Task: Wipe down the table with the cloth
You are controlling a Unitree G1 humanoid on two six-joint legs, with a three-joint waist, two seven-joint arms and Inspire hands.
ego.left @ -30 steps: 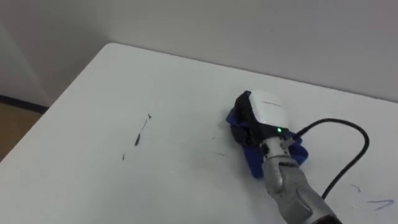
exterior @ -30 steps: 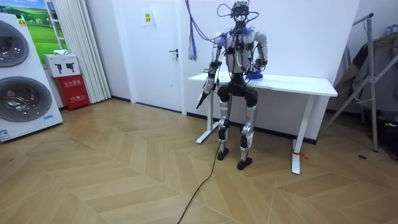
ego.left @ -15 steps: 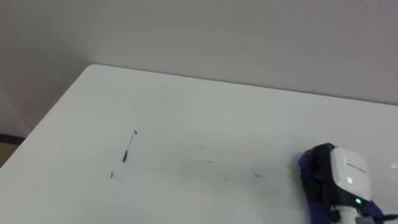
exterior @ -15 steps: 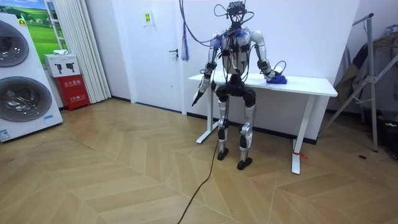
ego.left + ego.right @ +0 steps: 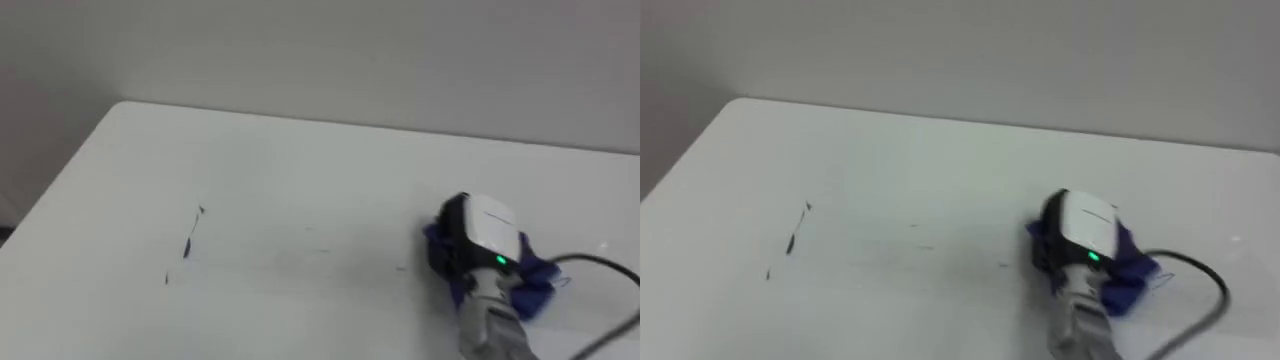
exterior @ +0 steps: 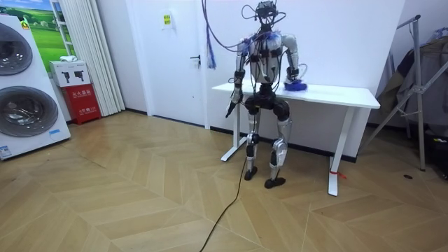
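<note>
A blue cloth [image 5: 528, 281] lies bunched on the white table [image 5: 300, 160], right of the middle. My right hand [image 5: 468, 240] rests on top of it, dark fingers curled down over the cloth's left side, a white tag with a green light on its back. Thin dark pen marks [image 5: 187, 247] streak the tabletop at the left, with fainter specks [image 5: 401, 267] just left of the hand. The right eye view has the hand [image 5: 1068, 238] on the cloth [image 5: 1130, 262] too. In the room view I stand at the table [image 6: 336, 92] with my left hand [image 6: 229, 110] hanging straight at my side.
The table's left edge [image 5: 60, 190] drops to the floor and its far edge meets the wall. In the room view a washing machine [image 6: 21, 91] and a red box [image 6: 84, 102] stand at the left, a metal rack [image 6: 418, 84] at the right.
My right hand first swept the cloth to the right, then brought it back leftward toward the middle. The eye view itself shifted as well.
</note>
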